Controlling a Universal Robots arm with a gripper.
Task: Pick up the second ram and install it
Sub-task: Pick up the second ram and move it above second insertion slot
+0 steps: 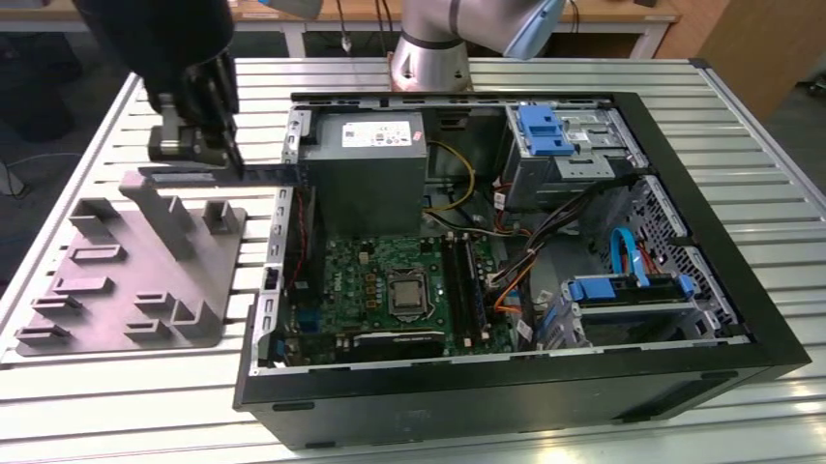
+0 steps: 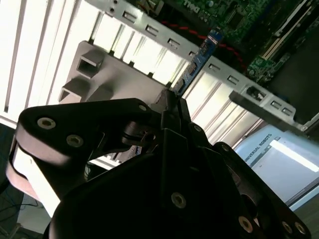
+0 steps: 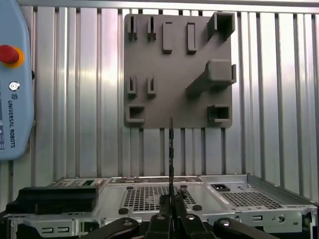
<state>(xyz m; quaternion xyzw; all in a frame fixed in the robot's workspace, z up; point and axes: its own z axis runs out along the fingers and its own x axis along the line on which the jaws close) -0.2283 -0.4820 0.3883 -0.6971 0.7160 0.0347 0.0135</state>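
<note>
The second ram [image 1: 274, 174] is a slim dark stick held level above the table, and one end reaches the case's wall on the exterior view's left. My gripper [image 1: 207, 162] is shut on its middle, above the grey fixture. In the second wrist view the fingers [image 2: 172, 97] pinch the stick [image 2: 199, 59], which points toward the motherboard. The first wrist view shows the stick [image 3: 171, 149] edge-on, rising from the gripper [image 3: 171, 201]. The long memory slots [image 1: 465, 280] lie beside the CPU socket [image 1: 408, 295] on the green motherboard [image 1: 348, 280].
The open black PC case [image 1: 516, 387] lies on the slatted metal table [image 1: 761, 174], with a power supply [image 1: 368, 164], blue drive bays [image 1: 548, 130] and loose cables inside. The grey holder fixture [image 1: 142, 280] stands beside it. A teach pendant [image 3: 15, 84] lies on the table.
</note>
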